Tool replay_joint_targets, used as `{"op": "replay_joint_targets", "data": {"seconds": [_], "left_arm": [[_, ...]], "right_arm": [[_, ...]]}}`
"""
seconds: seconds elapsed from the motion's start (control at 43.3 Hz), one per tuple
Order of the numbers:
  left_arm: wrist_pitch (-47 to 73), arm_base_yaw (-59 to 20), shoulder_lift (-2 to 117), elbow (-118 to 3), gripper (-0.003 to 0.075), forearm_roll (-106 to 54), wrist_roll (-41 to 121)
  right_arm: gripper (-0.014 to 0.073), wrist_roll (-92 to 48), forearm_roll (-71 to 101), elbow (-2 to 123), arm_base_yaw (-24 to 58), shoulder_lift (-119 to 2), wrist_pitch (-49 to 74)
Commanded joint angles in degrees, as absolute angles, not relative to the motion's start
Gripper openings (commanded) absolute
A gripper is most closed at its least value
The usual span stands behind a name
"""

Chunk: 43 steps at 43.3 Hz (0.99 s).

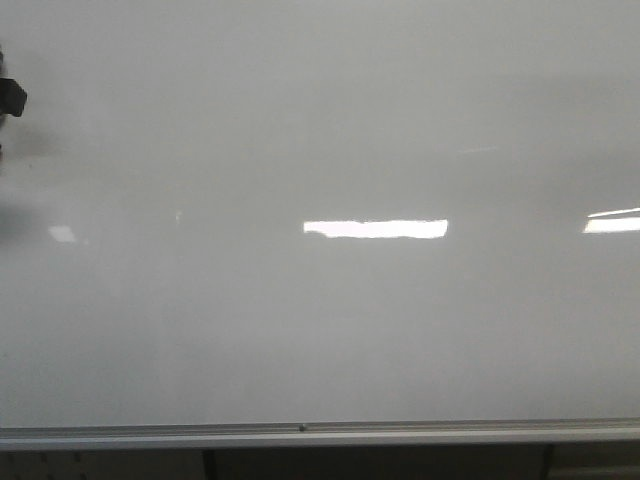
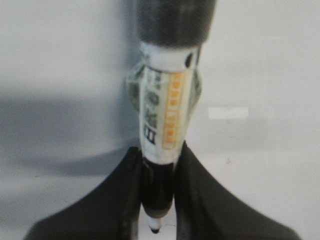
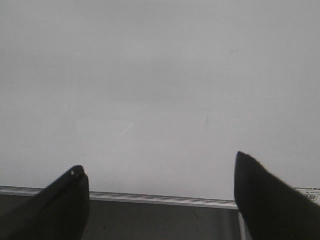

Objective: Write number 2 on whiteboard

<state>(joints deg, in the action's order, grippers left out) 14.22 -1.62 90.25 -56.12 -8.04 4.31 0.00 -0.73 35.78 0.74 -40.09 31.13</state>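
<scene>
One whiteboard (image 1: 320,330) | one marker (image 2: 165,115) clamped in left gripper (image 2: 157,200), tip probably bare | right gripper (image 3: 160,180) spread, holding nothing

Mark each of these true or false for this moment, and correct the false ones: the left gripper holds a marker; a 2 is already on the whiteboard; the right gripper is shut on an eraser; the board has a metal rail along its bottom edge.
1. The left gripper holds a marker. True.
2. A 2 is already written on the whiteboard. False: no written mark shows on the board, only bright light reflections.
3. The right gripper is shut on an eraser. False: its fingers stand wide apart with nothing between them.
4. The board has a metal rail along its bottom edge. True.
</scene>
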Motion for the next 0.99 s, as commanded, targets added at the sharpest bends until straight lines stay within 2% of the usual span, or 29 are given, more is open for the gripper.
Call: {"op": "replay_joint_targets", "data": {"seconds": [0.0,0.208,0.508,0.692,0.969], "left_arm": [[10.58,-1.90,88.06,-57.98,0.0008,-8.57,4.30],[16.74,-1.90,84.01,-58.09,0.0009,-8.57,4.40],[40.72,-4.42,74.17,-63.91,0.0009,-8.57,11.85],[52.82,-9.72,71.43,-68.20,0.0009,-8.57,17.77],[64.91,-23.55,71.31,-72.94,0.0009,-8.60,25.29]], "right_arm": [[0.0612,0.00,-1.54,37.72,0.36,-40.27,27.28],[0.0612,0.00,-1.54,37.72,0.36,-40.27,27.28],[0.0612,0.00,-1.54,37.72,0.36,-40.27,27.28],[0.0612,0.00,-1.54,37.72,0.36,-40.27,27.28],[0.0612,0.00,-1.54,37.72,0.36,-40.27,27.28]]}}
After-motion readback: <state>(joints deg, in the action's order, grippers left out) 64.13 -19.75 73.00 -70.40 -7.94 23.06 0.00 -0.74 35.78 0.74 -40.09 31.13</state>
